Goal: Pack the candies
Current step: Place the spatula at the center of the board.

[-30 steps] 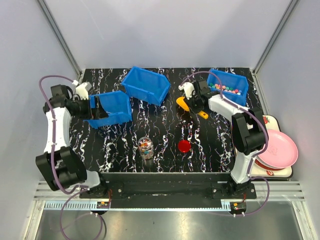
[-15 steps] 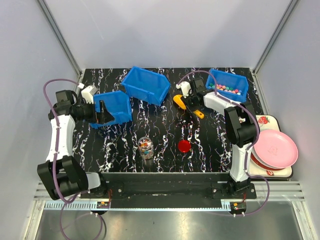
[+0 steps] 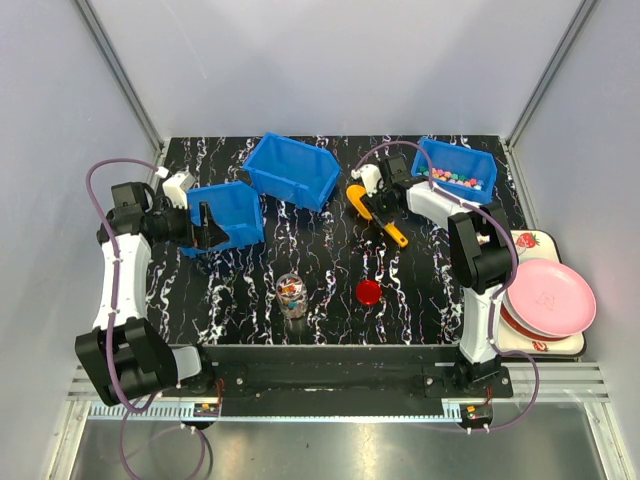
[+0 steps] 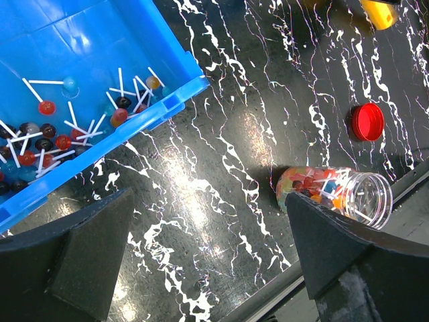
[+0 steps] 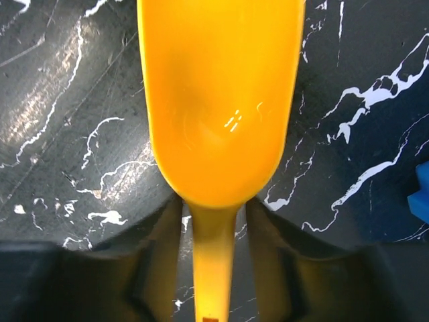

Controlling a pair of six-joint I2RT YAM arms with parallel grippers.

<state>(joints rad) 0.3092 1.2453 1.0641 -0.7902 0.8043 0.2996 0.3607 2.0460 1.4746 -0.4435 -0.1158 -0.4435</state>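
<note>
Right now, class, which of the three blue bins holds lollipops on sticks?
The left bin, by the left pincer: white sticks show among its sweets. The right bin holds loose, stickless candies; the middle bin shows none.

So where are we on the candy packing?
Done: the jar is partly filled with candies; its lid lies off beside it.
In hand: nothing loaded. The scoop is empty, and the right gripper has its jaws either side of the handle with gaps. The left gripper is open, holding nothing.
Left: many candies sit in the right bin; then lid on.
</note>
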